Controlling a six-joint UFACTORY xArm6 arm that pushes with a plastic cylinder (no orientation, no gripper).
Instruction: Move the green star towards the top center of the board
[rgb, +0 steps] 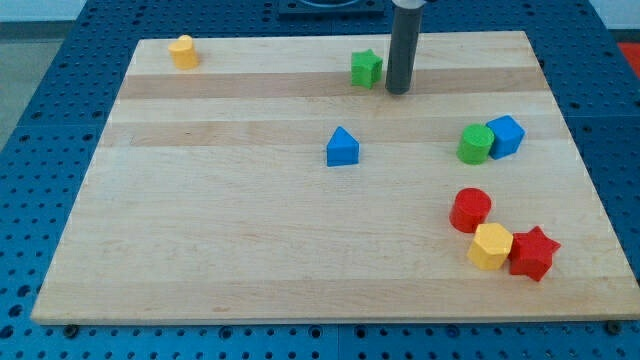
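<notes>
Near the view's top centre of pale wooden tabletop (250, 230): small green star-shaped block (366, 68); just beside, on the view's right, my tip (398, 91), apart or touching unclear. No pincer fitted; nothing held.

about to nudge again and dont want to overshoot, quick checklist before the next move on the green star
1. Tip located: ok. My tip sits just at the view's right of the green star.
2. Tip touching the star: cannot tell; the gap looks very small.
3. Star near top center: ok, it already lies about mid-width, near the board top edge.
4. Room before the top edge: not ok, little margin is left.
5. Other blocks in the way: ok. The blue block and yellow block lie well apart.
</notes>
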